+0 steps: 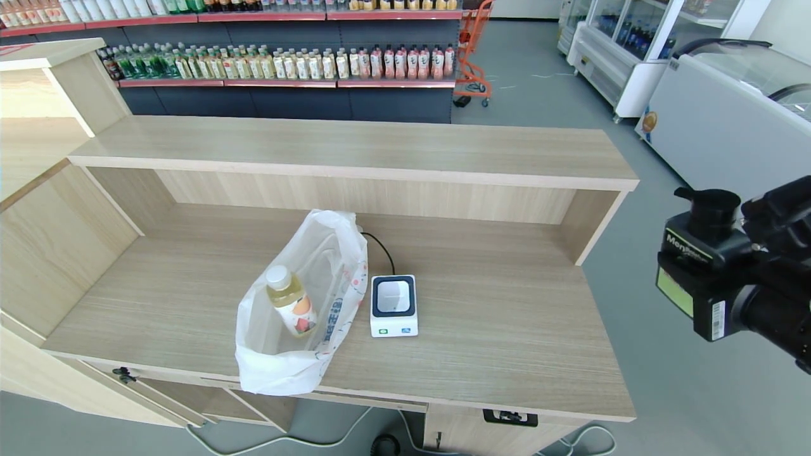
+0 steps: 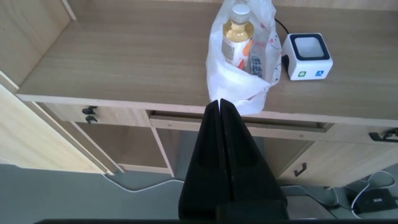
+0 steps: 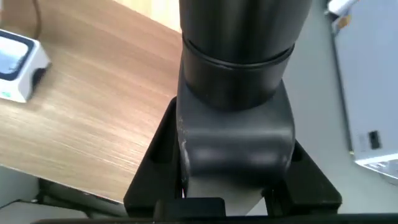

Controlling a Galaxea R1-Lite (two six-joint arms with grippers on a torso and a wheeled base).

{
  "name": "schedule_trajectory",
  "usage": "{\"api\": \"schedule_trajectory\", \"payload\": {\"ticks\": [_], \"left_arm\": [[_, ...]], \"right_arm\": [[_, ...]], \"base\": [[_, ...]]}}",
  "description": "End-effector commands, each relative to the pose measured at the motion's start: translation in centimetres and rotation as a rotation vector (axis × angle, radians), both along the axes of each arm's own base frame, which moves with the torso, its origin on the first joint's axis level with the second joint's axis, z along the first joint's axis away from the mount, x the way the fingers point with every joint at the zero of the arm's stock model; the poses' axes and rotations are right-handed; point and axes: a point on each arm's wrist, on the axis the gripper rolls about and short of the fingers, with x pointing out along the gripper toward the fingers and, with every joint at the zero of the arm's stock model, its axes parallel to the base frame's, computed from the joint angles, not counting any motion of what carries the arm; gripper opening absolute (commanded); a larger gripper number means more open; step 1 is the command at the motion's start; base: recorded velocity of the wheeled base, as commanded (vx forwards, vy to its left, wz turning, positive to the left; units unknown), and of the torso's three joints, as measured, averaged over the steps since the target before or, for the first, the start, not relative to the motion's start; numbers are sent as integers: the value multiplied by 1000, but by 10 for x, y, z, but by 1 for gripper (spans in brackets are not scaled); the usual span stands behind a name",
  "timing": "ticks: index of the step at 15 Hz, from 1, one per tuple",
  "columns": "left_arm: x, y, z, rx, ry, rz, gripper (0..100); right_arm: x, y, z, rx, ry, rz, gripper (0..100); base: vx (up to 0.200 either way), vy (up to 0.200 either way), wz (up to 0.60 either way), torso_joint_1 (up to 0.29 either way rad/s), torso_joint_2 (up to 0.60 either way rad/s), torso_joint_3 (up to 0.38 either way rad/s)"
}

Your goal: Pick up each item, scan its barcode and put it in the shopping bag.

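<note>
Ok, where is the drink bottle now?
Head view: the bottle stands inside the bag on the counter, just left of the scanner.

I see open counter point(image 1: 507, 316) right of the barcode scanner point(image 1: 393, 305); the shopping bag point(image 1: 272, 367) stands just left of it, and a raised ledge point(image 1: 355, 149) walls the rear.

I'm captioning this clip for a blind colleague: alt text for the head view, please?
The right gripper holds a black bottle out past the right end of the counter. On the counter, a white bag with a drink bottle inside stands beside a scanner.
</note>
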Motion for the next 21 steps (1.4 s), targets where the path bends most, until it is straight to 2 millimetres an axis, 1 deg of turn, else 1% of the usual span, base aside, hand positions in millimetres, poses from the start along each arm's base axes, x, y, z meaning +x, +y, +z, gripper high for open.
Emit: {"api": "schedule_trajectory", "payload": {"ticks": [1, 2, 3, 4, 5, 7, 9, 10, 13, 14, 17, 21], "left_arm": [[0, 0, 0, 0, 0, 0, 0], [0, 0, 0, 0, 0, 0, 0], [0, 0, 0, 0, 2, 0, 0], [0, 0, 0, 0, 0, 0, 0], [0, 0, 0, 0, 0, 0, 0], [0, 0, 0, 0, 0, 0, 0], [0, 0, 0, 0, -1, 0, 0], [0, 0, 0, 0, 0, 0, 0], [0, 0, 0, 0, 0, 0, 0], [0, 0, 0, 0, 2, 0, 0], [0, 0, 0, 0, 0, 0, 0], [0, 0, 0, 1, -1, 0, 0]], "right_arm": [[45, -25, -9, 181, 143, 100, 0], [54, -22, -10, 320, 214, 164, 0], [59, -18, -1, 517, 278, 271, 0], [65, -13, 7, 666, 344, 375, 0], [74, -12, 10, 719, 380, 423, 0], [95, -5, 8, 766, 416, 433, 0], [101, 4, 11, 785, 428, 458, 0], [102, 5, 12, 785, 429, 461, 0], [102, 6, 8, 778, 441, 456, 0], [100, 8, 7, 775, 445, 463, 0], [96, 8, 6, 775, 447, 462, 0], [85, 6, 1, 773, 462, 454, 0]], "base": [[0, 0, 0, 0, 0, 0], [0, 0, 0, 0, 0, 0], [0, 0, 0, 0, 0, 0], [0, 0, 0, 0, 0, 0], [0, 0, 0, 0, 0, 0], [0, 0, 0, 0, 0, 0], [0, 0, 0, 0, 0, 0], [0, 0, 0, 0, 0, 0], [0, 0, 0, 0, 0, 0], [0, 0, 0, 0, 0, 0], [0, 0, 0, 0, 0, 0], [0, 0, 0, 0, 0, 0]]}}
